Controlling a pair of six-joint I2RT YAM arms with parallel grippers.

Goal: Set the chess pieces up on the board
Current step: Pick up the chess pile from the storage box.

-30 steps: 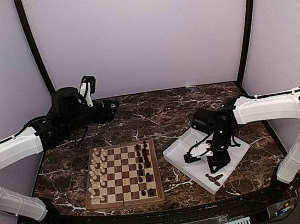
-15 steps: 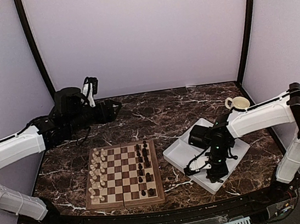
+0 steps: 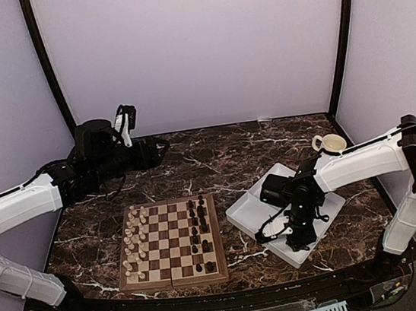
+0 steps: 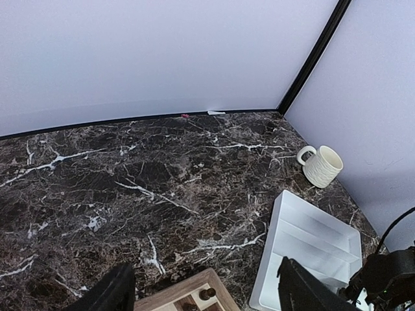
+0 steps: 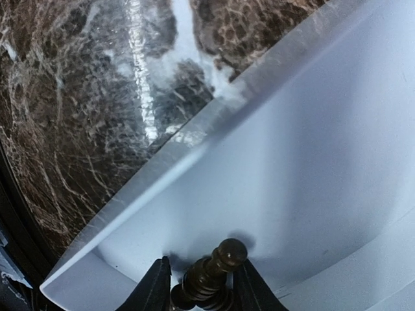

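Claw on our right arm (image 5: 202, 280) is down in the tray (image 5: 279, 162), closing on a dark piece (image 5: 211, 271), we judge to lift it out; board (image 3: 170, 242) lies well to its left, dark side part-filled. Left claw (image 4: 207, 295) hangs apart, parked clear.

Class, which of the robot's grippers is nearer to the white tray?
Right. The right gripper is down inside the white tray, its fingers closing on a dark chess piece. The left gripper hangs open over the table's far-left part, well away from the tray.

Dark brown chess piece (image 5: 214, 272), white tray (image 5: 292, 162), brown-and-cream checkered board (image 3: 172, 241).
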